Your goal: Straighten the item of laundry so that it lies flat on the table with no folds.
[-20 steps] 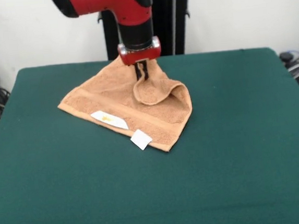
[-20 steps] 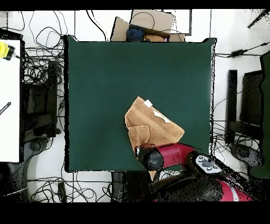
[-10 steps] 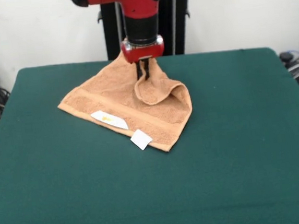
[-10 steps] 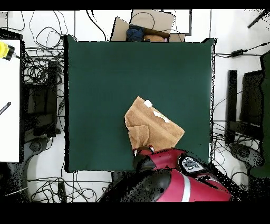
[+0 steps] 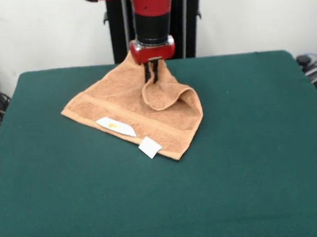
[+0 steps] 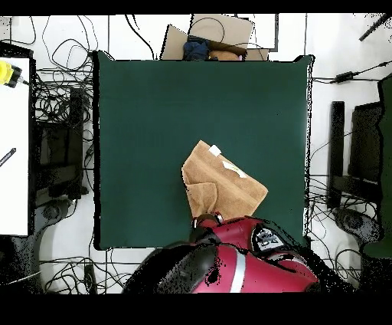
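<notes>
While white walls stand behind, table (image 5: 251, 160) holds folded towel (image 5: 118, 105).

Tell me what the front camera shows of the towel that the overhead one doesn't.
Only the front view shows the end effector pinching a raised corner of the towel, with a curled flap below it. Only the overhead view shows the whole table and the cables around it; there the arm hides that corner. Both show two white tags on one edge.
</notes>
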Robot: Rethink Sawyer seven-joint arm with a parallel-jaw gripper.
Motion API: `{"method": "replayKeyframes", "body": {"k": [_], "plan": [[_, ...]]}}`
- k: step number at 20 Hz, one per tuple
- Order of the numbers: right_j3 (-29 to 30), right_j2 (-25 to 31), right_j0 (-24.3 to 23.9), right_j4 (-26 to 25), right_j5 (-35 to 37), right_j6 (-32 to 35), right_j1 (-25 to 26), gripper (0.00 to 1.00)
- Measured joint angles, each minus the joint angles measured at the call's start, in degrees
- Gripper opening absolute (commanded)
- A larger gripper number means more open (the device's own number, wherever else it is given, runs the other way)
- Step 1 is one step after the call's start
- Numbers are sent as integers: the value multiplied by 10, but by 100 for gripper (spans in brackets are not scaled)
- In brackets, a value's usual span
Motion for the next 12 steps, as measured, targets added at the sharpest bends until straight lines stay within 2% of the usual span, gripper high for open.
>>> {"method": "replayKeyframes", "body": {"k": [12], "plan": [[7,-57,73,31,0,0,-20,0]]}}
